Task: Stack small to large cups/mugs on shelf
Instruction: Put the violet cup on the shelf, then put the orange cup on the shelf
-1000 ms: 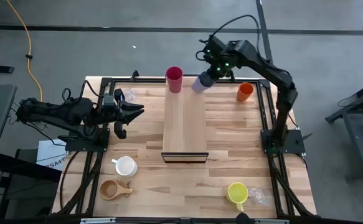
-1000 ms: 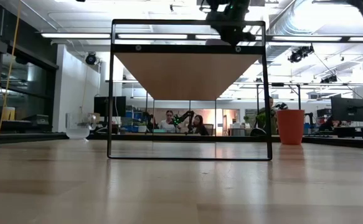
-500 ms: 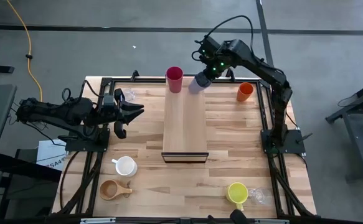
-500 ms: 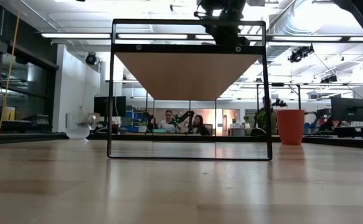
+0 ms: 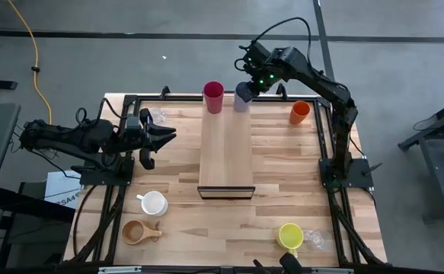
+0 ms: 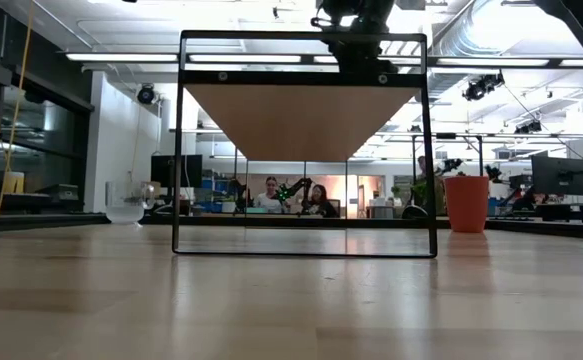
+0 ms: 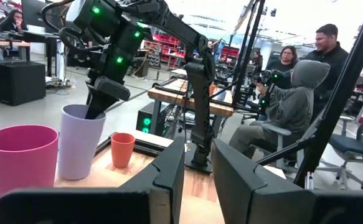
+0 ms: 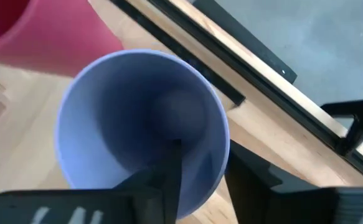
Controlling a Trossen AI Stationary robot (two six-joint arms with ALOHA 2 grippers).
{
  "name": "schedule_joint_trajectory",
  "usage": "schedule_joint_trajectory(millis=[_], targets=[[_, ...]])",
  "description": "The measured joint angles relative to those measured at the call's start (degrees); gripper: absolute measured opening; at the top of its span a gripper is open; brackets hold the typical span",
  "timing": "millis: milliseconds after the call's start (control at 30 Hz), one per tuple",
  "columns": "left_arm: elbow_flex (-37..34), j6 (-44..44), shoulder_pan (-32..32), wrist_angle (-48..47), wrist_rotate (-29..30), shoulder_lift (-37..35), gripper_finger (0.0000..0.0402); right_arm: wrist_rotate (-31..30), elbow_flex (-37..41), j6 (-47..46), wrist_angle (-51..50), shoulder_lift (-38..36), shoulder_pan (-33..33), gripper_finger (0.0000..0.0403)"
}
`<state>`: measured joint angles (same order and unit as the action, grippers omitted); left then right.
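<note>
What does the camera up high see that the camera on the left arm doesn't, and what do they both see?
Only the high view shows the white mug, brown wooden handled cup, yellow mug and the whole long light-wood shelf. Only the left wrist view shows people sitting in the room behind. Both show the tall red tumbler, the lavender-blue tumbler standing upright beside it, the small orange tumbler, and the right pincer with one finger inside the lavender-blue tumbler's rim.

Yellow cable point(image 5: 30, 46) on grey floor point(image 5: 130, 53); seated people point(image 7: 291, 93) beyond table point(image 5: 282, 175).
</note>
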<state>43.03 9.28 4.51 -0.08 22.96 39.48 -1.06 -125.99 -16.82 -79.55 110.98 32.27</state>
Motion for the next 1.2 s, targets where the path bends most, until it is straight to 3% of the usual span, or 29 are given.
schedule_joint_trajectory(millis=[200, 633, 967, 1100, 1200], targets=[[0.0, 0.0, 0.0, 0.0, 0.0, 0.0, 0.0069, 0.0, 0.0, -0.1, 4.1, 0.0, 0.0, 0.0131], [0.0, 0.0, 0.0, 0.0, 0.0, 0.0, 0.0069, 0.0, 0.0, 0.5, 10.8, -0.4, 0.0, 0.0134], [0.0, 0.0, 0.0, 0.0, 0.0, 0.0, 0.0069, -0.2, 0.4, 7.2, 10.1, -8.3, -0.7, 0.0134], [0.0, 0.0, 0.0, 0.0, 0.0, 0.0, 0.0069, -0.9, 6.0, 11.5, 6.1, -14.3, -3.9, 0.0134], [0.0, 0.0, 0.0, 0.0, 0.0, 0.0, 0.0069, -2.5, 16.7, 11.3, 8.5, -22.0, -7.4, 0.0134]])
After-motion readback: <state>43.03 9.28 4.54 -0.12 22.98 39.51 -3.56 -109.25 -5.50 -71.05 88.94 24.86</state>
